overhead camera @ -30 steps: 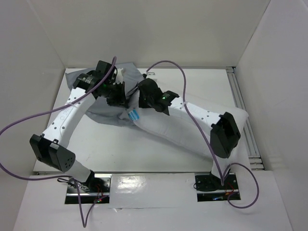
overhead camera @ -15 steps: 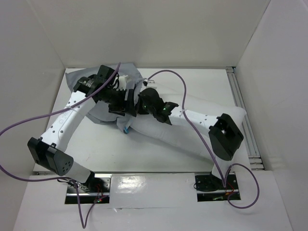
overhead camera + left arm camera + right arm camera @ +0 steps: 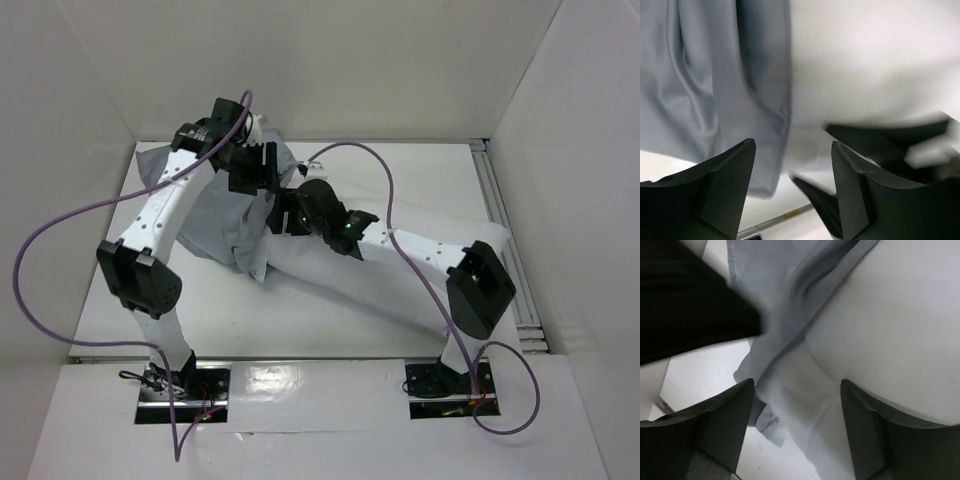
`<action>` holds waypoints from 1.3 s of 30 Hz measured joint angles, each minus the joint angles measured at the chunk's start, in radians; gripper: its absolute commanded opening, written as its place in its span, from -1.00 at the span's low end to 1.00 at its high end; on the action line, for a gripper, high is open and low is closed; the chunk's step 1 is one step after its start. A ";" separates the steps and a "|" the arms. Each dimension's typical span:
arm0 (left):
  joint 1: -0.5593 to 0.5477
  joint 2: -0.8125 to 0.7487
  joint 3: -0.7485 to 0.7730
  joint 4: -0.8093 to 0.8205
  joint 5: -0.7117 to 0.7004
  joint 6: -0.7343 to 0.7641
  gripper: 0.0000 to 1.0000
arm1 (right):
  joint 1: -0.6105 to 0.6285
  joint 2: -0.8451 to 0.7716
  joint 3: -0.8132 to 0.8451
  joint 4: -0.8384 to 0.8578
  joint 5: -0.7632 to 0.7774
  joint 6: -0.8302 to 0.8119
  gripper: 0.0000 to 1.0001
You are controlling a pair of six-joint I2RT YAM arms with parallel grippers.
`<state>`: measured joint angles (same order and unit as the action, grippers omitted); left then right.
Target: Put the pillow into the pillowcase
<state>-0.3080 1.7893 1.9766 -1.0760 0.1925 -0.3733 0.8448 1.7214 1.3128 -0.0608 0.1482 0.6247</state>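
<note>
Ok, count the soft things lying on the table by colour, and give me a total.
White: 1, the pillow
Grey: 1, the pillowcase
Total: 2

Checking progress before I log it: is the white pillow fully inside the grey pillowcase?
No, most of the pillow lies bare outside the pillowcase.
</note>
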 measured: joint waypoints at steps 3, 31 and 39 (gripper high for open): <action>-0.001 0.089 0.026 0.007 -0.023 0.000 0.47 | 0.007 -0.103 -0.027 -0.074 0.052 -0.017 0.79; -0.077 0.402 0.333 0.031 -0.206 0.000 -1.00 | -0.359 -0.269 -0.171 -0.441 0.134 -0.150 -1.00; -0.142 0.388 0.338 0.038 -0.066 0.006 -1.00 | -0.346 -0.319 -0.242 -0.334 0.061 -0.093 -1.00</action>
<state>-0.4500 2.1777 2.3146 -1.0382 0.1261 -0.3676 0.4992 1.4025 1.0710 -0.3946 0.2092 0.5312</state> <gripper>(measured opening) 0.028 0.008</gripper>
